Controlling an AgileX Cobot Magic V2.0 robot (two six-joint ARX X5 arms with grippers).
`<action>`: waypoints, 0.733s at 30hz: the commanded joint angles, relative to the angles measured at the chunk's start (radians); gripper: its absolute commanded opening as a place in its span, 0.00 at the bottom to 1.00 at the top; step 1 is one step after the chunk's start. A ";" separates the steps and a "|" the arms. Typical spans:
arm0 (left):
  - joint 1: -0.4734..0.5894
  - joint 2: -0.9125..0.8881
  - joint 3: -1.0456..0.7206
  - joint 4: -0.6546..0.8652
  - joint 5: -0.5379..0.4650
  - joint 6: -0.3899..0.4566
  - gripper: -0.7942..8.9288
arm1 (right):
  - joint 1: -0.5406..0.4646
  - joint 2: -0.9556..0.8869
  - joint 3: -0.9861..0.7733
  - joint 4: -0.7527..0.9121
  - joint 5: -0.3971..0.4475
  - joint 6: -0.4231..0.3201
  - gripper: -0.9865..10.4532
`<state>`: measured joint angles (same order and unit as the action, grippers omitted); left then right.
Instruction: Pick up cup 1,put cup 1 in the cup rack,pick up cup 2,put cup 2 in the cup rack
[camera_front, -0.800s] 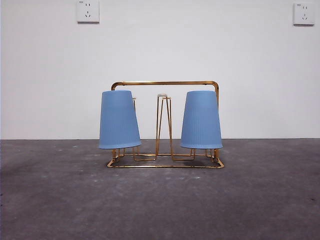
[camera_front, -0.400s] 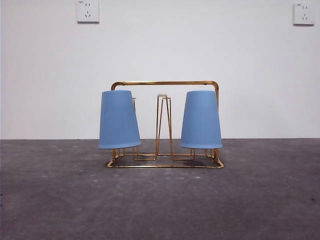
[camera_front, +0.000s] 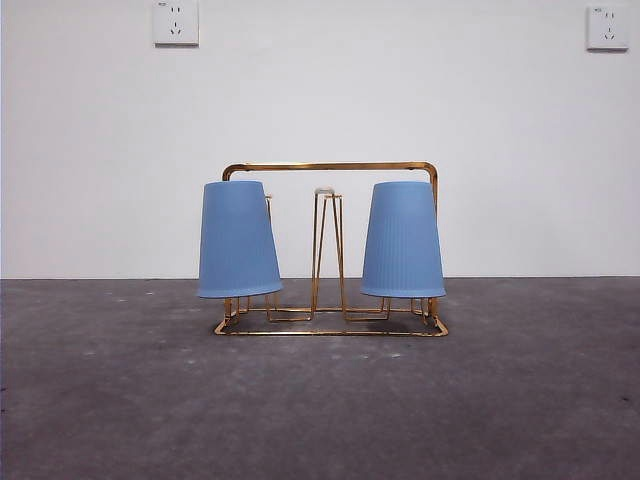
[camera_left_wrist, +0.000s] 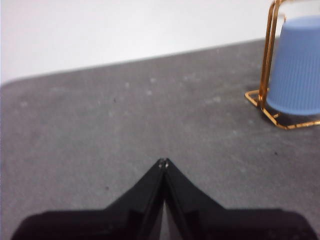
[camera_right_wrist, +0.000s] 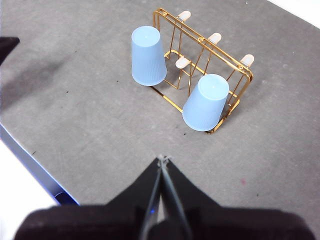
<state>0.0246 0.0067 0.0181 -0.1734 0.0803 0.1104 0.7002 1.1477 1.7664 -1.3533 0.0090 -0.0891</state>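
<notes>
Two blue ribbed cups hang upside down on the gold wire cup rack (camera_front: 330, 167) in the middle of the table. One cup (camera_front: 238, 240) is at the rack's left end, the other (camera_front: 402, 240) at its right end. The right wrist view looks down on both cups (camera_right_wrist: 148, 56) (camera_right_wrist: 206, 103) and the cup rack (camera_right_wrist: 235, 100). My right gripper (camera_right_wrist: 162, 159) is shut and empty, high above the table and well back from the rack. My left gripper (camera_left_wrist: 163, 163) is shut and empty, low over bare table, with one cup (camera_left_wrist: 296, 67) and a corner of the rack (camera_left_wrist: 260, 100) off to its side.
The grey table top (camera_front: 320, 400) runs to a white wall with two sockets (camera_front: 176, 22) (camera_front: 607, 27). The table's edge (camera_right_wrist: 35, 160) shows in the right wrist view, and a black tip of the other arm (camera_right_wrist: 7, 45) sits at that picture's side.
</notes>
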 joint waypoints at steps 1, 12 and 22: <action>0.003 -0.003 -0.011 0.011 0.006 -0.026 0.08 | 0.000 0.003 -0.004 -0.021 0.000 0.010 0.09; 0.003 0.008 -0.010 0.011 0.005 -0.027 0.08 | 0.000 0.003 -0.004 -0.021 0.001 0.010 0.09; 0.003 0.010 -0.010 0.011 0.005 -0.027 0.08 | 0.000 0.003 -0.004 -0.016 0.006 0.010 0.09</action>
<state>0.0246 0.0158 0.0181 -0.1699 0.0853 0.0921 0.7002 1.1481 1.7664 -1.3533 0.0113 -0.0891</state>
